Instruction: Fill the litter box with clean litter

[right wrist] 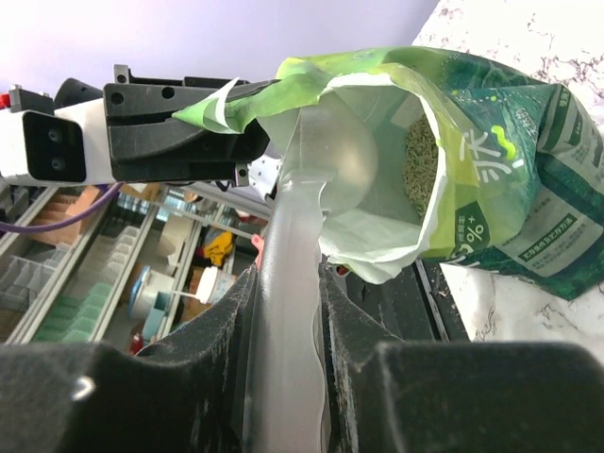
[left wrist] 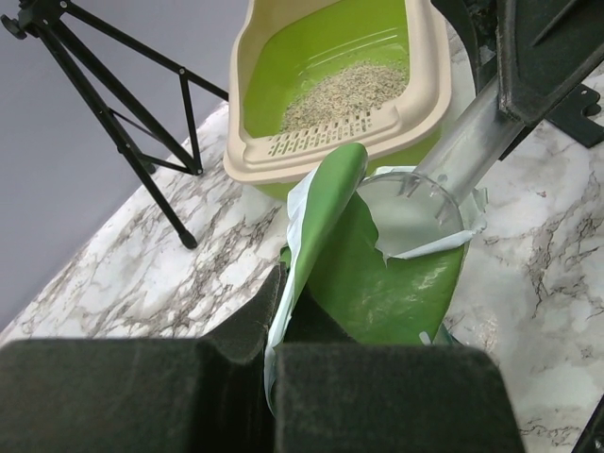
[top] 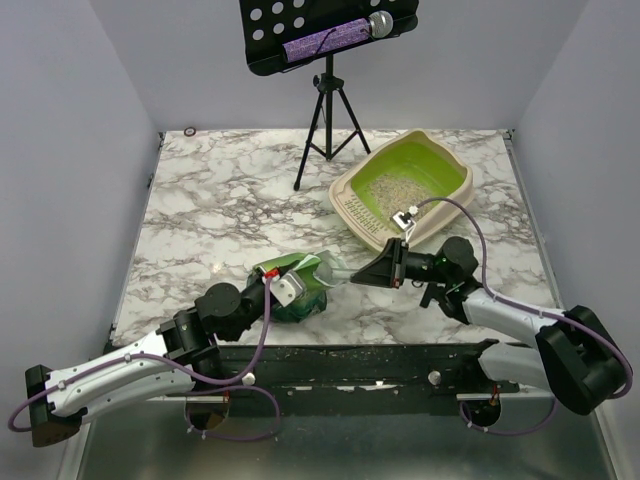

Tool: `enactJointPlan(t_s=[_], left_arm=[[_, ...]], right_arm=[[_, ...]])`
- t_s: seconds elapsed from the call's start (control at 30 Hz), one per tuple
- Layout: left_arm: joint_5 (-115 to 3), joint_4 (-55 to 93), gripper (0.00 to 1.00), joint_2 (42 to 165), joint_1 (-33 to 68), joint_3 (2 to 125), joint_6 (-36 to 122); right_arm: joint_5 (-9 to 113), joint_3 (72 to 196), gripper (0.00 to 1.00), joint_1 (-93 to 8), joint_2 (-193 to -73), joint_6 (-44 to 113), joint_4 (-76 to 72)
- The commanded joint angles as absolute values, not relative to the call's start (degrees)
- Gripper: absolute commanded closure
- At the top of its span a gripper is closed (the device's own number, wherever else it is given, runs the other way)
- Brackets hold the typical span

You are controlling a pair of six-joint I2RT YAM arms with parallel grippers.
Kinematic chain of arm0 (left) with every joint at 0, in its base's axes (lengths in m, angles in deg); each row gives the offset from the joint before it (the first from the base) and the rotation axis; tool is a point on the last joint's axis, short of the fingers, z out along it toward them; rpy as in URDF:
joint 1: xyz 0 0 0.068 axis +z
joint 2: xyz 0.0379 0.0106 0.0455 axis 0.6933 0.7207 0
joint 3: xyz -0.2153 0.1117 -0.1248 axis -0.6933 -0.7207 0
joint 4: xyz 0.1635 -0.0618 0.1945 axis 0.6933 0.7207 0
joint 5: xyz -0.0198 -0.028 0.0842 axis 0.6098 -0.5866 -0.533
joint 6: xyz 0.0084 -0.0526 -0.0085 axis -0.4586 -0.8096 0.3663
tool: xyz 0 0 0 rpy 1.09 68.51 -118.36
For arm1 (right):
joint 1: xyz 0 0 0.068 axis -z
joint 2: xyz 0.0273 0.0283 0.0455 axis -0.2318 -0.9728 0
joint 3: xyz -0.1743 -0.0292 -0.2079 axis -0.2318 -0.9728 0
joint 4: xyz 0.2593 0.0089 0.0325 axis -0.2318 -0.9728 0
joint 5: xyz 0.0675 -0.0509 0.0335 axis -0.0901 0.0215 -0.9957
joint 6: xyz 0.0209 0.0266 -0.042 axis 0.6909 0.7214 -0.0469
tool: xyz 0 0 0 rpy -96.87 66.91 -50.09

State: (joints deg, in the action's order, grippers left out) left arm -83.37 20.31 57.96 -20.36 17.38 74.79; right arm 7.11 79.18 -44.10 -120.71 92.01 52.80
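Observation:
The beige litter box (top: 358, 208), lime-green inside, stands at the back right with a patch of pale litter (top: 392, 187) in it. It also shows in the left wrist view (left wrist: 330, 143) with its litter (left wrist: 354, 90). A glossy green bag (top: 300, 288) lies at the front centre. My left gripper (top: 283, 290) is shut on the bag's top edge (left wrist: 321, 203) and holds its mouth open. My right gripper (top: 388, 267) is shut on the handle of a clear scoop (right wrist: 291, 283). The scoop's bowl (left wrist: 408, 212) is in the bag's mouth, beside granules (right wrist: 420, 156).
A black tripod (top: 325, 125) carrying a perforated stand (top: 300, 25) is at the back centre; its legs show in the left wrist view (left wrist: 123, 132). A small ring (top: 190, 131) lies at the back left corner. Grey walls enclose the marble table (top: 220, 200).

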Motion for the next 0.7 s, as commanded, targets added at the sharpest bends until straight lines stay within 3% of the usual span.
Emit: enactJointPlan(t_s=[0.0,0.67], left_arm=[[-81.48,17.68,1.0,57.14,-20.54,16.93,75.02],[-80.6,17.68,1.0,55.99,-20.45,16.76,74.75]], right_arm=[[8.99,76.15,1.0,-42.85,-117.33,96.07,55.2],[16.02,63.22,0.99,-40.03,-106.88,111.46,59.77]])
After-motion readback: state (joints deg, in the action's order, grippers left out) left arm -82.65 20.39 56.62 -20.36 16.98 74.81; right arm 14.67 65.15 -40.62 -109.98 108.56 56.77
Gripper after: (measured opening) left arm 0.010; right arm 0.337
